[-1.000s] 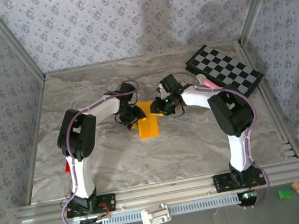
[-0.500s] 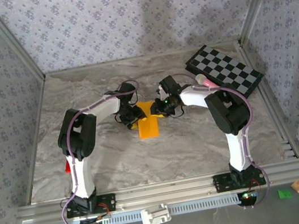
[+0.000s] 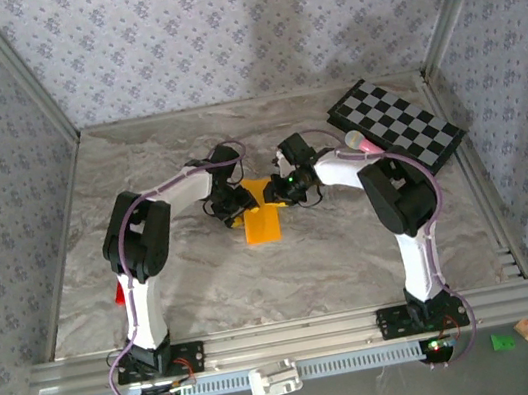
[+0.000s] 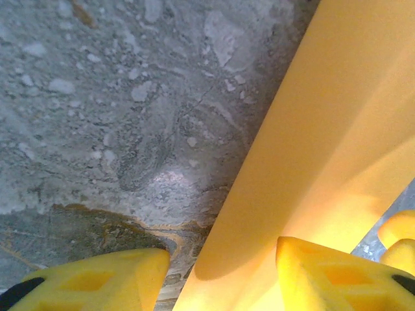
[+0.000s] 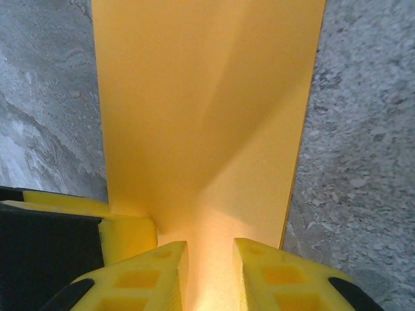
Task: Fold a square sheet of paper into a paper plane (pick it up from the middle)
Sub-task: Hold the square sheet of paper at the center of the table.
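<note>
The square sheet of paper (image 3: 261,220) is orange-yellow and lies on the marble table, folded into a narrow strip. My left gripper (image 3: 232,206) is at its far left edge, my right gripper (image 3: 281,190) at its far right. In the left wrist view the paper (image 4: 324,129) has its edge between the jaws of the open left gripper (image 4: 220,278), one finger over the table and the other over the paper. In the right wrist view the right gripper (image 5: 209,275) has its jaws close together, and the paper (image 5: 207,97) lies beneath the narrow gap.
A black-and-white checkered board (image 3: 395,122) lies at the back right with a pink-tipped stick (image 3: 359,144) beside it. A small red block (image 3: 118,295) sits at the left by the left arm. Patterned walls enclose the table on three sides.
The right arm has edged slightly left toward the paper and its jaws have narrowed a little. The left gripper and the paper stay where they were.
</note>
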`<state>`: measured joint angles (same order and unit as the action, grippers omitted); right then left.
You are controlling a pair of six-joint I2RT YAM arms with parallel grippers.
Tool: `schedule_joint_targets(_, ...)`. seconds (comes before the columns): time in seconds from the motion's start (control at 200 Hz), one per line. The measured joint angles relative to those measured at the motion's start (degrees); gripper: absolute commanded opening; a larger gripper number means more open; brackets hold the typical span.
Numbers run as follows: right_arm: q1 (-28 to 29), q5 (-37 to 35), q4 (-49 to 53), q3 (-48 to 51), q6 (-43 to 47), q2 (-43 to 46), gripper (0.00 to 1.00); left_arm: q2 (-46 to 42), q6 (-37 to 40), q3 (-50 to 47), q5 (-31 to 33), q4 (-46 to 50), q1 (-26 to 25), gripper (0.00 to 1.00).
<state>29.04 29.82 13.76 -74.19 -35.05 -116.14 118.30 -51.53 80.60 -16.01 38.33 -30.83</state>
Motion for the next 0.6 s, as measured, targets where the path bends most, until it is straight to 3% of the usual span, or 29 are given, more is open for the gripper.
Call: schedule_joint_targets(0.6, 0.1, -1.2, 3.9, -2.1, 3.5, -2.8, 0.16, -1.2, 0.5, 0.2, 0.0, 0.0, 0.0, 0.52)
